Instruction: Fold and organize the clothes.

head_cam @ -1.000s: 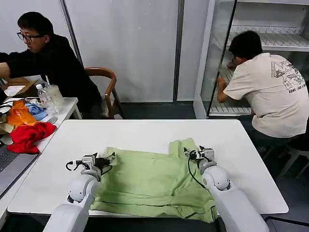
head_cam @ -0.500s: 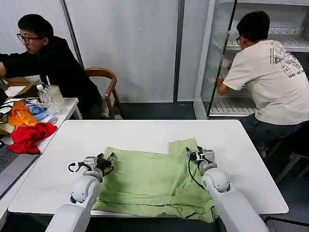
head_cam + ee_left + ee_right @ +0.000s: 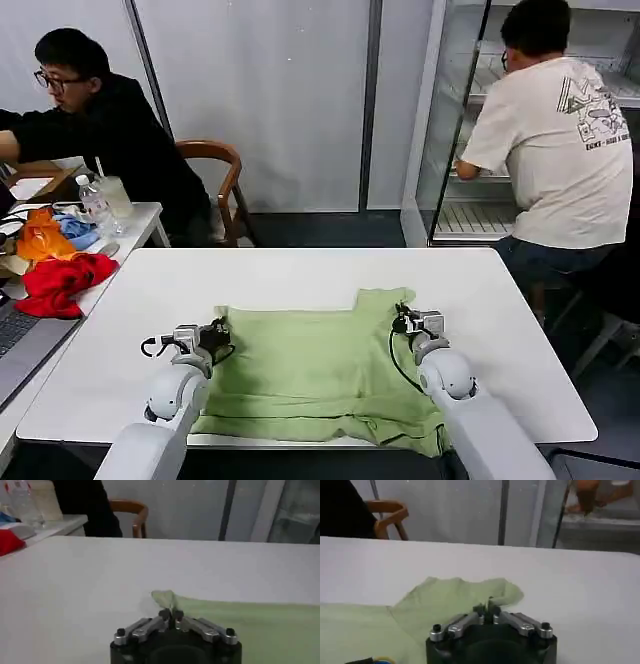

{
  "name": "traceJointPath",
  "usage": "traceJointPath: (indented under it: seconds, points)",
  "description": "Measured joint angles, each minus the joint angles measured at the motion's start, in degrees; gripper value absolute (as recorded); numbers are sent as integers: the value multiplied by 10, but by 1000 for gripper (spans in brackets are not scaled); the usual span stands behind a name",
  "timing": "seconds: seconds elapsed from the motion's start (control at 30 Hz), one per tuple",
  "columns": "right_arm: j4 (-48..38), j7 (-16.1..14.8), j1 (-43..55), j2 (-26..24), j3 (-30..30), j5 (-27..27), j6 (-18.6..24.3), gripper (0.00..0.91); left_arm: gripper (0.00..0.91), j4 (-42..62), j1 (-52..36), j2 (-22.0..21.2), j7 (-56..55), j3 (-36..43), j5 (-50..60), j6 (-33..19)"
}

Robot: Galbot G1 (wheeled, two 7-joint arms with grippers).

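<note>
Overhead first: from the head view I had the shirt spread flat across the near half of the white surface, its near hem draped just over the edge, with my left tool at its left far corner and my right tool at the right far sleeve. I judged this to be the spreading-and-gripping stage before the first fold, and the next move would call for lifting both corners together and carrying them evenly toward the near hem so the cloth doubled without skewing. The left wrist view gave what the head view could not: the left tool was clenched on a small peak of green fabric at the shirt corner, bare surface beyond it. The right wrist view likewise showed the right tool pinched shut on the crumpled sleeve of the shirt, which bunched up more than it appeared from above.
</note>
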Motion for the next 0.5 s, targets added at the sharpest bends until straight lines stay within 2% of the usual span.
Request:
traceJointPath:
  seconds: [0.5]
  points:
    - [16, -5, 14, 4, 1, -12, 27, 0, 20, -8, -22, -6, -9, -11, -14, -6]
